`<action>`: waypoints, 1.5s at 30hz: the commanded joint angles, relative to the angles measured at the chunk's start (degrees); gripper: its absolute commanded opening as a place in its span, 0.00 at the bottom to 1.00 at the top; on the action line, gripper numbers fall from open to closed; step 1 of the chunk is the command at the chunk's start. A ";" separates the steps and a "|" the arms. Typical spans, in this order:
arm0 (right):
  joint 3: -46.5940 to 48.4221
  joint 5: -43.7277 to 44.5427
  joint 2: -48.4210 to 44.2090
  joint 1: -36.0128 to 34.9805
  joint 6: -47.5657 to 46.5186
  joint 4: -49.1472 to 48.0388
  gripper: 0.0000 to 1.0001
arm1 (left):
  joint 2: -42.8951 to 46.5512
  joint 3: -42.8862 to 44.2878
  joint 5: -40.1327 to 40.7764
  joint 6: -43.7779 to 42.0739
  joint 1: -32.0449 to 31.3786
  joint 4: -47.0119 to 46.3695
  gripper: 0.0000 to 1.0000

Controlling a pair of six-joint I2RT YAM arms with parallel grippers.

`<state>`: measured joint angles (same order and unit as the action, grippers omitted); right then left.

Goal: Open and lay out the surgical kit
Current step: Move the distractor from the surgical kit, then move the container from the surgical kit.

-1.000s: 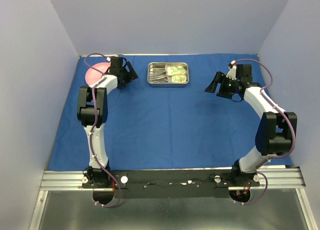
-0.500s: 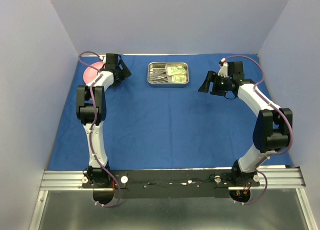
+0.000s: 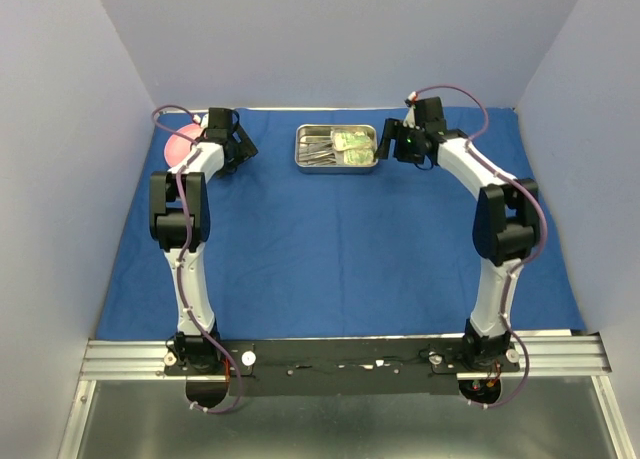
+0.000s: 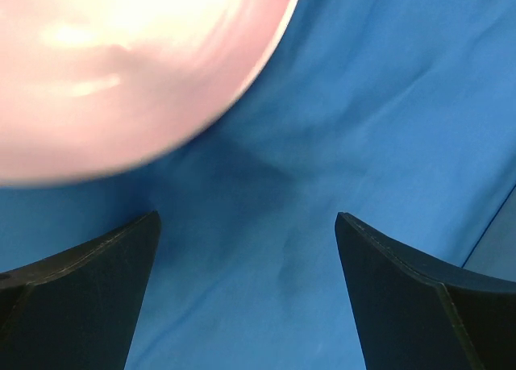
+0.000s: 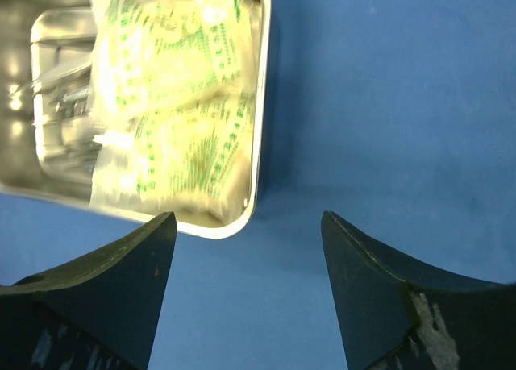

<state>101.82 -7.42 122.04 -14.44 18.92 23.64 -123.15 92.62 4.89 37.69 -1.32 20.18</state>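
The royal-blue cloth wrap (image 3: 330,249) lies spread flat over the table. At the back centre stands the small steel tray (image 3: 300,165), with silver forceps (image 3: 316,152) in its left half and two yellow-green packets (image 3: 352,143) in its right half. My right gripper (image 3: 386,145) hangs open just right of the tray. In the right wrist view the tray's corner (image 5: 260,144) and the packets (image 5: 177,120) lie just ahead of the empty right gripper (image 5: 248,225). My left gripper (image 3: 243,145) is open and empty over bare cloth (image 4: 363,104).
A pink round dish (image 3: 182,143) sits at the back left corner, partly hidden by the left arm; in the left wrist view the dish (image 4: 121,64) is close ahead. Pale walls enclose the table on three sides.
My right arm has swung left and back, bringing its gripper beside the tray's right end. The left gripper has shifted slightly left toward the pink dish.
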 commanded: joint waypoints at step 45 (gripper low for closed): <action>-47.32 23.07 -31.41 20.59 26.87 14.16 0.32 | 51.61 -43.75 23.94 -9.83 -6.32 2.84 0.99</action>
<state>60.07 16.99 95.39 4.38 41.28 37.39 -71.37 47.88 26.55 27.38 -7.86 22.87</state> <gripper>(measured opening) 0.270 0.990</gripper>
